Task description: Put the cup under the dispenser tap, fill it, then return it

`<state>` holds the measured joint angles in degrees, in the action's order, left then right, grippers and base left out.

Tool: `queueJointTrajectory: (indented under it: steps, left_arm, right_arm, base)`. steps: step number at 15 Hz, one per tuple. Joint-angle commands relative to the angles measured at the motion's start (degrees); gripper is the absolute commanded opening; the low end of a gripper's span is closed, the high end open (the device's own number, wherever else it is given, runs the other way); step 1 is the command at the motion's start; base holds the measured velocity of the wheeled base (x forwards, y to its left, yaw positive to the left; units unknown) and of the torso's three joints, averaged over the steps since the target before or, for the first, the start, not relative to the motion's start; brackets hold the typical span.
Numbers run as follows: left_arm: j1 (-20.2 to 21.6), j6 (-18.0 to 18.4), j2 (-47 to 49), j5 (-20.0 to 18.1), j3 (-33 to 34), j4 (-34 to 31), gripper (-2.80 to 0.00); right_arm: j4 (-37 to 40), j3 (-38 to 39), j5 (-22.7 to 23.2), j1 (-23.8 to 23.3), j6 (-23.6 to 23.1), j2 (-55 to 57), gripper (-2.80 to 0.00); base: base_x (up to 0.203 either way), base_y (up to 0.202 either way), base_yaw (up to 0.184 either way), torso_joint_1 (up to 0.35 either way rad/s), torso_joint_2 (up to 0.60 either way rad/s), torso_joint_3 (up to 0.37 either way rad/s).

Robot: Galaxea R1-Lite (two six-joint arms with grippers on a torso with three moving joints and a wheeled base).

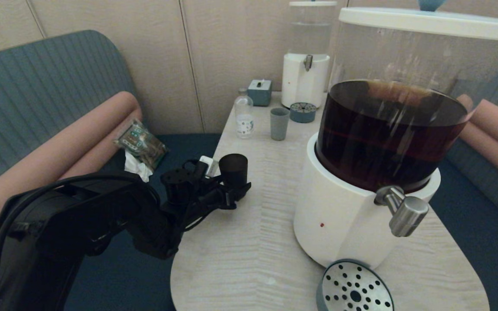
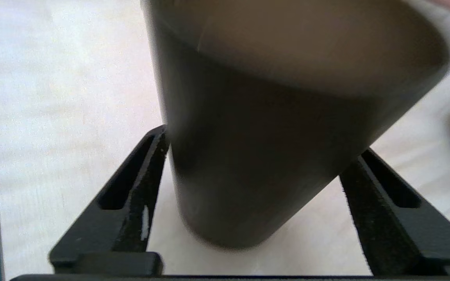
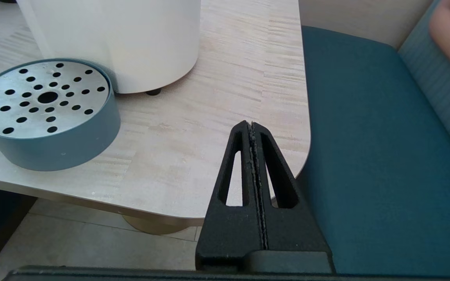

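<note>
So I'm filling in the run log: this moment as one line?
left gripper: shut on cup, table's left edge | right gripper: shut, parked | dispenser tap: nothing beneath

Lighting, three views.
- Head view: soft, dim indoor light is falling from above. The tank (image 1: 400, 56) is catching pale streaked reflections, and the tap (image 1: 407, 211) is carrying a dull highlight. The base (image 1: 339, 207) is dropping a faint shadow on the table (image 1: 249, 250). Wall seams are leaning near the frame edges.
- Left wrist view: the table is glaring almost white, and the cup (image 2: 264, 156) is looming dark.
- Right wrist view: brighter, even light. The tray (image 3: 53, 136) is casting a soft shadow.
</note>
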<state>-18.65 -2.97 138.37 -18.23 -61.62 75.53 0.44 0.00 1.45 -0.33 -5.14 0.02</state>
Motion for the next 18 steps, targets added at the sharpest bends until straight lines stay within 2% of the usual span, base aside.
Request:
queueJointTrajectory:
  steps: [1, 4, 9, 14, 18]
  left_arm:
    - [-0.1, 0.0, -1.0, -0.1, 0.3, 0.7, 0.00]
    - [-0.1, 0.1, -3.2, -0.1, 2.5, 0.8, 0.00]
    - [-1.1, 0.7, -9.9, -0.2, 12.3, 1.7, 0.00]
    - [-1.4, 0.6, -19.8, -0.4, 22.1, 3.3, 0.00]
    - [-1.4, 0.4, -29.5, -0.7, 25.4, 3.6, 0.00]
  right_arm:
    - [0.0, 0.5, 0.0, 0.0, 0.0, -0.1, -2.80]
    - [0.0, 0.5, 0.0, 0.0, 0.0, -0.1, -2.80]
    - [0.0, 0.5, 0.0, 0.0, 0.0, -0.1, -2.80]
    - [0.0, 0.5, 0.0, 0.0, 0.0, -0.1, -2.80]
    - [0.0, 0.5, 0.0, 0.0, 0.0, -0.1, -2.80]
  base:
    - [0.000, 0.000, 0.000, 0.000, 0.00, 0.000]
    - [0.000, 0.000, 0.000, 0.000, 0.00, 0.000]
    - [0.000, 0.000, 0.000, 0.000, 0.00, 0.000]
    - [0.000, 0.000, 0.000, 0.000, 0.00, 0.000]
    - [0.000, 0.000, 0.000, 0.000, 0.00, 0.000]
